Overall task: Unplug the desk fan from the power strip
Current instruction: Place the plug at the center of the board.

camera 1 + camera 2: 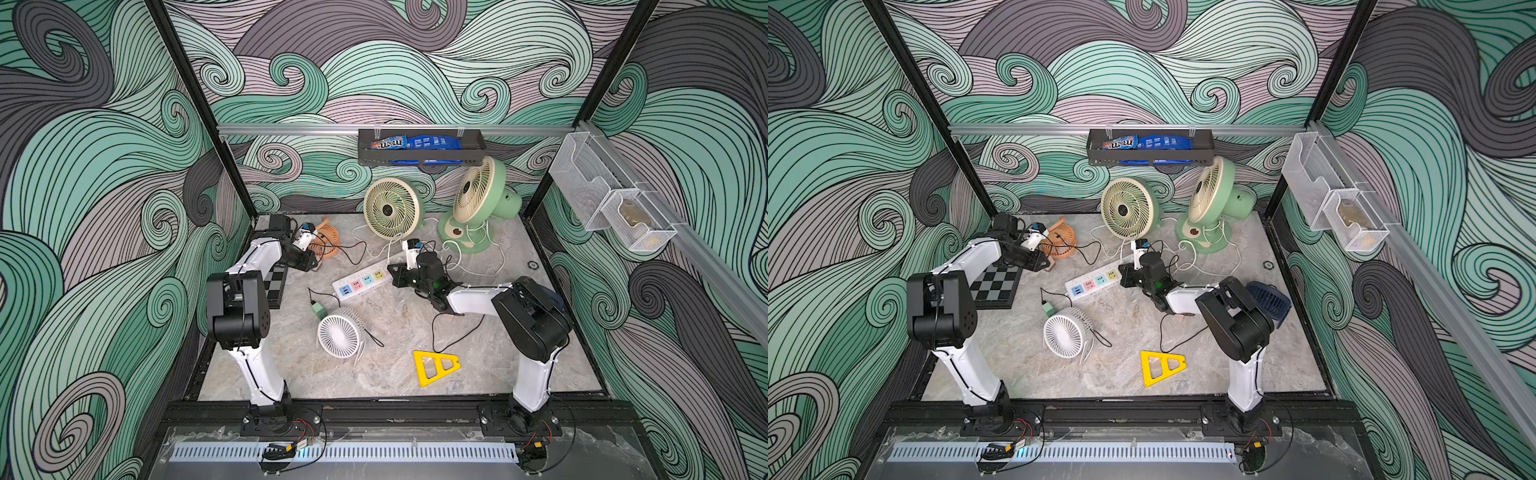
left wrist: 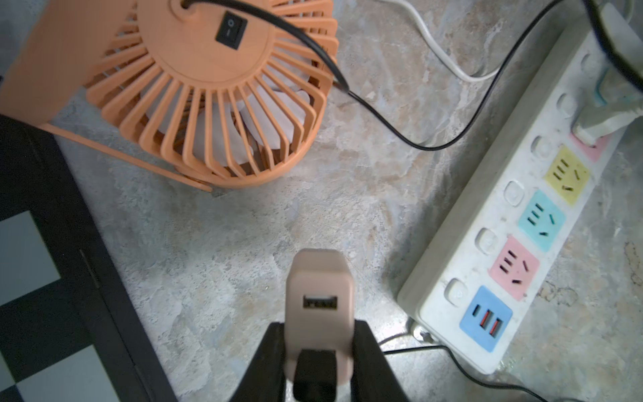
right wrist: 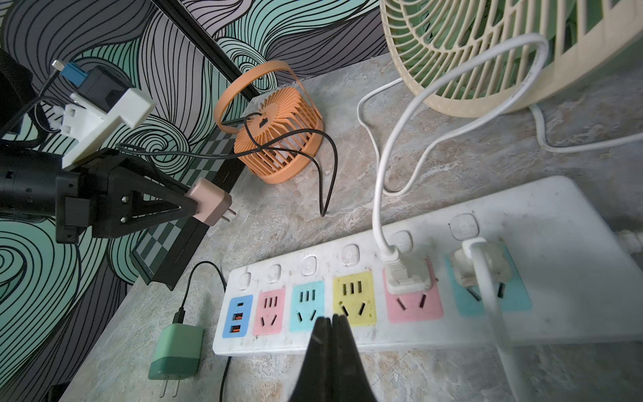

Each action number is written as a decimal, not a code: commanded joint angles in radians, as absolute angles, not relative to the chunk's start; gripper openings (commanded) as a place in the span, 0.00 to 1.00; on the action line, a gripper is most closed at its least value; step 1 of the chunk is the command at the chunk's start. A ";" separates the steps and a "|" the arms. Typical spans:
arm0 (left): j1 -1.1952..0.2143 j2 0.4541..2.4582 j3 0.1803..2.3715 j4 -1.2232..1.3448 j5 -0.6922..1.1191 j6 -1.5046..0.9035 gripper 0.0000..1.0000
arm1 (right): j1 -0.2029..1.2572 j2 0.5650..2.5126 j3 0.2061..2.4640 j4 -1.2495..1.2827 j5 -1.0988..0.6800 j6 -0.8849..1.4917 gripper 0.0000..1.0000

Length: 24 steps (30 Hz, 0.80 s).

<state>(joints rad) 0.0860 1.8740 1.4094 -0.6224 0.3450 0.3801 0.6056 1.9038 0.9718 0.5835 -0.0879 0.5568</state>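
Beside the power strip [image 3: 522,209] lies a green charger [image 3: 175,349].

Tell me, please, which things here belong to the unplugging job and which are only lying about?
Job: power strip; pink adapter, clamped in the left gripper, out of the strip; orange fan; right gripper, shut, over the strip.

Lying about: white fan; green adapter; yellow triangle; chessboard.
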 commanded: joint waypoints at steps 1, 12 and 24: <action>0.092 1.881 1.405 -0.640 0.376 0.377 0.03 | 0.602 1.889 0.968 0.595 -0.096 0.548 0.05; 0.098 1.916 1.407 -0.664 0.364 0.390 0.14 | 0.592 1.883 0.957 0.601 -0.095 0.548 0.05; 0.098 1.948 1.418 -0.691 0.340 0.412 0.29 | 0.577 1.877 0.951 0.604 -0.099 0.549 0.06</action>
